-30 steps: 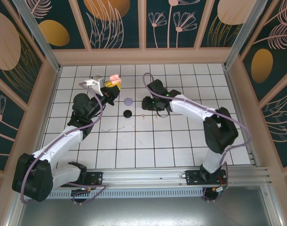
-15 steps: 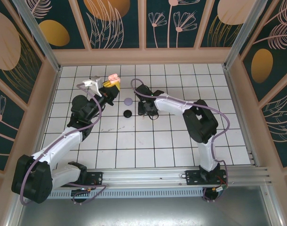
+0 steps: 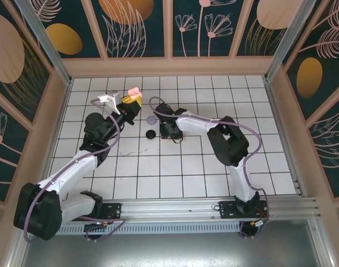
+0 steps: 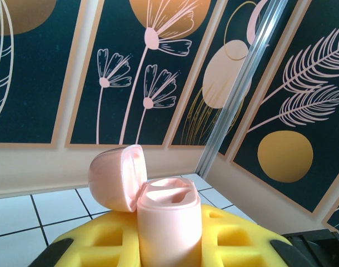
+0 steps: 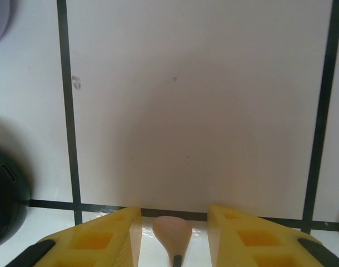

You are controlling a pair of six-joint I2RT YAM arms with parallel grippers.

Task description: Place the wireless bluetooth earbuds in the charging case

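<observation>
Two claws, both mine. My left claw (image 3: pixel 129 103) is clamped on the smooth, rounded pink charging case (image 4: pixel 169 222), which stands upright with its hinged lid tipped open. My right claw (image 5: pixel 174 214) sits partly open, low over the white tiled table (image 5: pixel 197 111). Its waffled yellow fingers (image 5: pixel 103 239) flank a glossy pale pink earbud (image 5: pixel 172 232), seemingly without touching it. A shiny black case (image 5: pixel 3 194) lies to the left.

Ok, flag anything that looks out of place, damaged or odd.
Nothing stands out. The pink case, lid open, stands upright in the left gripper. A pink earbud lies on the tile inside the open right gripper, as the job needs.
</observation>
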